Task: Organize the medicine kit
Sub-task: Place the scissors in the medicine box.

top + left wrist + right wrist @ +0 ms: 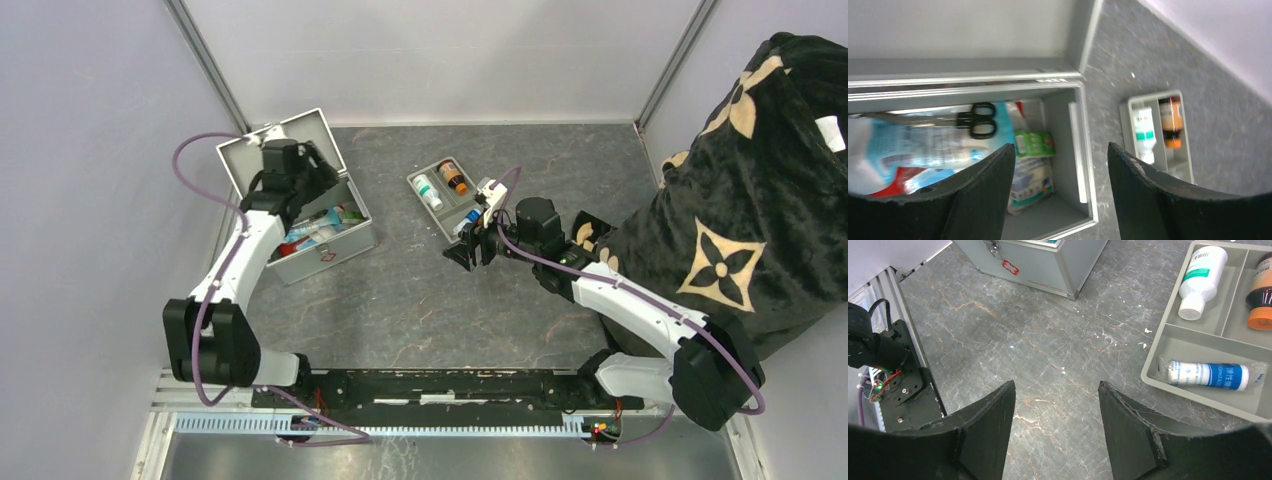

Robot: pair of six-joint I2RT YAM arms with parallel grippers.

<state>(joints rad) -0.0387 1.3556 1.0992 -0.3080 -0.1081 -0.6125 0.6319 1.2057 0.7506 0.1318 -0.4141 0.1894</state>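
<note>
**Both arms extended, both grippers spread and empty**

The left arm rises from its base and stretches forward to the medicine kit. Its wrist is bent so the left gripper hangs over the kit's interior, pointing slantwise to the right. Its fingers stand wide apart with nothing between them. The right arm reaches forward and inward. The right gripper is well to the right of the kit and tilted down, facing the kit's side. Its jaws are likewise spread, gripping nothing.
</note>
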